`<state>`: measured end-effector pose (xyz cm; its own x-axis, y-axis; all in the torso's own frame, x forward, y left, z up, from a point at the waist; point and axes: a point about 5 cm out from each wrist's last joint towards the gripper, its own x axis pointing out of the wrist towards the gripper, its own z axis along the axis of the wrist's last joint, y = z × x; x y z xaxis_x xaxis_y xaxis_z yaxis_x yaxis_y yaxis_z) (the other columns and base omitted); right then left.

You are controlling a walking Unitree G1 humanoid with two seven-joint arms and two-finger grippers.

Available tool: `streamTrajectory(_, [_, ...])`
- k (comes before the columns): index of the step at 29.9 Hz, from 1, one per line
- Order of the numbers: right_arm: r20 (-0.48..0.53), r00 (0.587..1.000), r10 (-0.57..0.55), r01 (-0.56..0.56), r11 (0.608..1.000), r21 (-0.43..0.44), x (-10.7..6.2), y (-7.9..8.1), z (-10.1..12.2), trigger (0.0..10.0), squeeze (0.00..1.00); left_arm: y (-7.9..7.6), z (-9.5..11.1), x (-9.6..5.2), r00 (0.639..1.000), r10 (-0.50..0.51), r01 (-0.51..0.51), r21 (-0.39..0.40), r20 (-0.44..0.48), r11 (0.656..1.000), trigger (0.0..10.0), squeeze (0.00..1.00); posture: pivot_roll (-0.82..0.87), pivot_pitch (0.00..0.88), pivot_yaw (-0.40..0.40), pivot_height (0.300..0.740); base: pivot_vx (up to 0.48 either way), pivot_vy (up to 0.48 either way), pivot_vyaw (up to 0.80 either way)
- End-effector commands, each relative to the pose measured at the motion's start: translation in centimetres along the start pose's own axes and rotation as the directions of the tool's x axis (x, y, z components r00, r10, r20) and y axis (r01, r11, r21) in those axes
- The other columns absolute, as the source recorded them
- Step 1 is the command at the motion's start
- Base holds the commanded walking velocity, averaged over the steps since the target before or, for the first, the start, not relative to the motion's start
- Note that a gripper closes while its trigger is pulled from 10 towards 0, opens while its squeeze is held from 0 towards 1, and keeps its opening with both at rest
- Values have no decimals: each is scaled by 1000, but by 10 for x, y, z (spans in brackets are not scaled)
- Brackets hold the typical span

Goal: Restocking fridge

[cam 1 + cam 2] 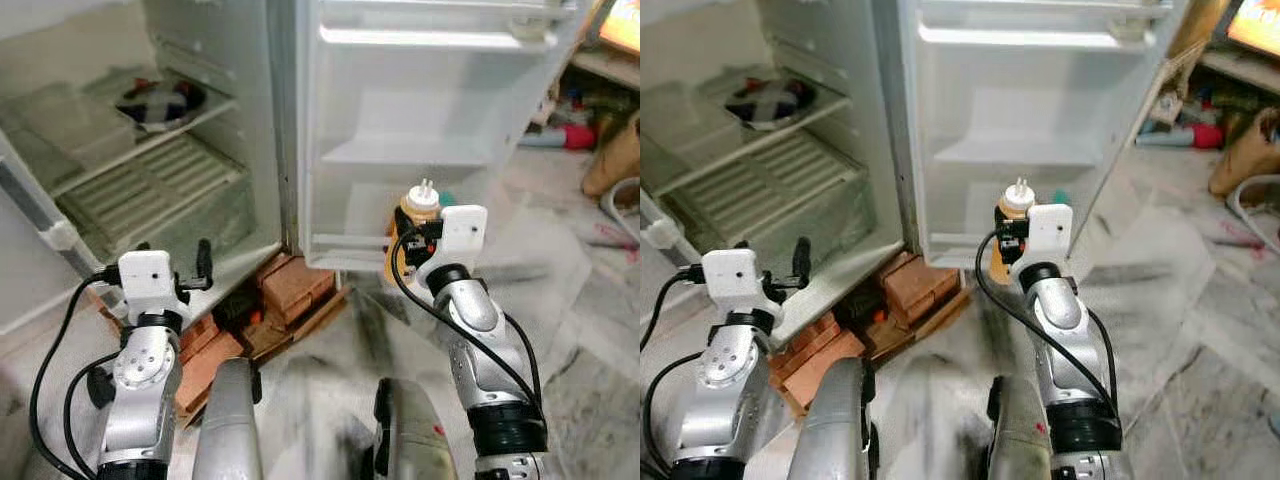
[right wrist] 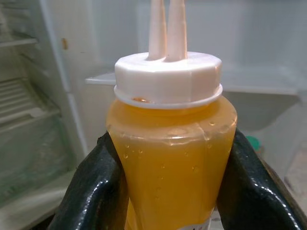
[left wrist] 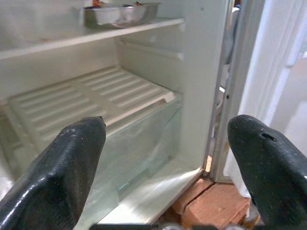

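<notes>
Fridge (image 1: 200, 170) stands open at left; left end effector (image 3: 168, 158) spread wide, empty, near its lower shelf. Right end effector (image 2: 168, 158) pinches orange sauce bottle (image 2: 170, 143) upright, just before door shelf (image 1: 400, 155).

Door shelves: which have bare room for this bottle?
The middle door shelf looks bare. The bottom door shelf is bare left of the squeeze bottle held by the right gripper; something green sits to its right.
</notes>
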<state>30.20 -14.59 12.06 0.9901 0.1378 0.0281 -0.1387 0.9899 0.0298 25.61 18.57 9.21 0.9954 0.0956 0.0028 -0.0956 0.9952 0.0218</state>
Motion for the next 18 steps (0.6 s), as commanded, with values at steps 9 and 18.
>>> streamTrajectory(9, [37,999,-1,1,1000,-2,4,0,8,10000,0,0,3,1,1000,-11,11,11,15,1000,10000,0,-10,69,-20,615,314,0,0])
streamTrajectory(18, [40,998,40,-40,999,12,3,5,9,10000,0,-1,3,2,1000,-13,13,10,12,1000,10000,0,-9,68,-20,615,346,0,0])
